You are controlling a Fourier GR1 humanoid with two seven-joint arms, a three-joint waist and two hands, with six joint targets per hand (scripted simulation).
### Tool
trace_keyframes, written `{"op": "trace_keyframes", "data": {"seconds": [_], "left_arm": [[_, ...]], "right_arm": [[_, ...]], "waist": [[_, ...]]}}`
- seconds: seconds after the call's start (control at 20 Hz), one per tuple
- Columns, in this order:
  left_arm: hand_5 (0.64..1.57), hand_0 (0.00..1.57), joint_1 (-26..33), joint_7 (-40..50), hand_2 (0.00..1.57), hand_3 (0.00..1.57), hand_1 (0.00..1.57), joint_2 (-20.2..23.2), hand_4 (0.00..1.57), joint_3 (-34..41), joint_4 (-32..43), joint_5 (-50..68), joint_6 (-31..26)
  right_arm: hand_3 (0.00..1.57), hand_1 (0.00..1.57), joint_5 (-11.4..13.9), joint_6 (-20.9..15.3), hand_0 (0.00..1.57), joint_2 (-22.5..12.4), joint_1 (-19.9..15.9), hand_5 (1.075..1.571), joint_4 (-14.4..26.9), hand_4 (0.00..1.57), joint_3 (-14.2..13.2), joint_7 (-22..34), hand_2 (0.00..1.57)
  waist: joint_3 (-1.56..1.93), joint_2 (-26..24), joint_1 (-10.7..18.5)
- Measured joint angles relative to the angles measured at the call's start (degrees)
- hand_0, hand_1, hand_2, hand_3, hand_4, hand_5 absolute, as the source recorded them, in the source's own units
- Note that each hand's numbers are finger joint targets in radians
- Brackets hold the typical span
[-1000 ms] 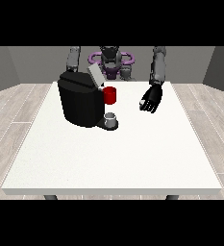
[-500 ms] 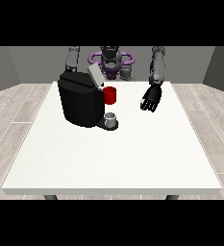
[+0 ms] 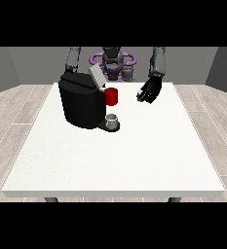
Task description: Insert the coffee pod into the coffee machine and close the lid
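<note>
One grey cup stands on the small platform at the foot of the coffee machine, on the side toward the view's right, directly below a red thing at the machine. There is one machine: a black block on the white counter, with its grey lid tilted up and open at the top.

One hand shows plainly, at the view's right. It hangs above the counter, up and to the right of the cup, well apart from it and from the machine. Its fingers curl inward and nothing is seen inside them.

The arm at the view's left goes down behind the machine, and its hand is hidden there, so how its fingers lie cannot be told. The robot's body is small beyond the far edge of the counter.
</note>
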Motion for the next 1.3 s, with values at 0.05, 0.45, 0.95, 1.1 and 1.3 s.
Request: {"op": "trace_keyframes", "data": {"seconds": [0.05,0.45,0.95,1.1,1.3], "left_arm": [[1.571,1.38,-0.54,0.64,1.38,1.33,1.38,-0.41,0.49,-0.07,-0.35,-0.04,-0.96],[1.571,1.34,-6.61,3.27,1.37,1.35,1.34,-0.2,0.56,1.29,-1.99,1.12,-9.31],[1.571,1.22,-12.11,6.31,1.27,1.29,1.22,-0.56,0.51,4.05,-3.98,2.7,-14.65],[1.571,1.2,-15.72,8.72,1.24,1.26,1.2,-0.42,0.49,5.99,-3.87,3.94,-16.32],[1.571,1.17,-19.62,10.88,1.25,1.27,1.17,0.32,0.48,7.96,-2.84,4.59,-16.72]], "right_arm": [[0.0,0.0,-0.2,0.29,0.0,-0.24,0.12,1.571,0.7,0.0,-0.34,-0.37,0.0],[0.0,0.0,-0.56,0.62,0.0,0.75,0.26,1.571,1.43,0.0,-0.2,-0.87,0.0],[0.0,0.0,-2.58,2.17,0.0,-0.49,-0.45,1.571,-0.13,0.0,-2.12,-0.62,0.0],[0.0,0.0,-2.66,1.72,0.0,-0.48,-1.38,1.571,-0.03,0.0,-2.63,-1.46,0.0],[0.0,0.0,-1.6,1.14,0.0,0.0,-2.86,1.571,-1.49,0.27,-1.52,-0.59,0.0]], "waist": [[0.01,-0.59,0.15],[0.01,-3.83,-0.79],[0.0,-5.26,-2.16],[0.0,-3.87,-2.89],[0.01,-1.96,-5.19]]}}
